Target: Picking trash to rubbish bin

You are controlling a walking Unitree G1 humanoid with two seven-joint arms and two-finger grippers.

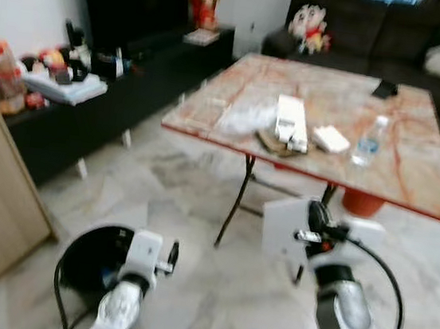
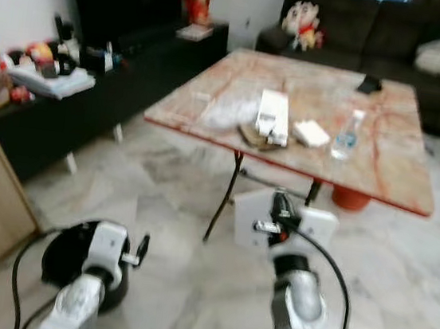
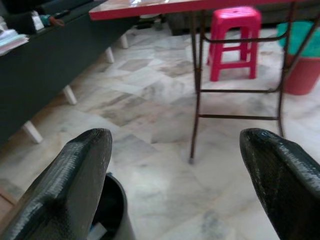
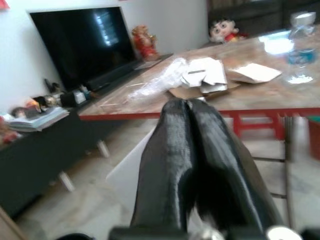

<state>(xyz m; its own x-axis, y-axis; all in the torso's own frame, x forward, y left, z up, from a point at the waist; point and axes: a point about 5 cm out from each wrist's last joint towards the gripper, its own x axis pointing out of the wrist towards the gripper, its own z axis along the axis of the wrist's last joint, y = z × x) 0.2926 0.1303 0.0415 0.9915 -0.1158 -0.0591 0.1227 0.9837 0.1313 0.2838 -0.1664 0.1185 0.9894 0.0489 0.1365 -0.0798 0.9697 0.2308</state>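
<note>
Right wrist view shows the right gripper (image 4: 192, 107) clenched on a white sheet (image 1: 285, 225); the left gripper (image 3: 175, 150) is spread, empty. Black rubbish bin (image 1: 84, 256) sits at eight o'clock on the floor, so swinging the sheet over its mouth before releasing seems best.

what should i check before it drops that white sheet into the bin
1. Right tool gripping the white sheet: ok, fingers pressed together on it.
2. Black bin in view and open at the top: ok, on the floor at the robot's left.
3. Sheet above the bin: not ok, it hangs at the robot's right, in front of the table, well aside from the bin.
4. Left tool clear of the bin mouth: ok, it hangs open well short of the bin's rim.
5. Room inside the bin: cannot tell, its inside is dark.
6. More trash left on the table: ok, papers and a bottle wait there.
</note>
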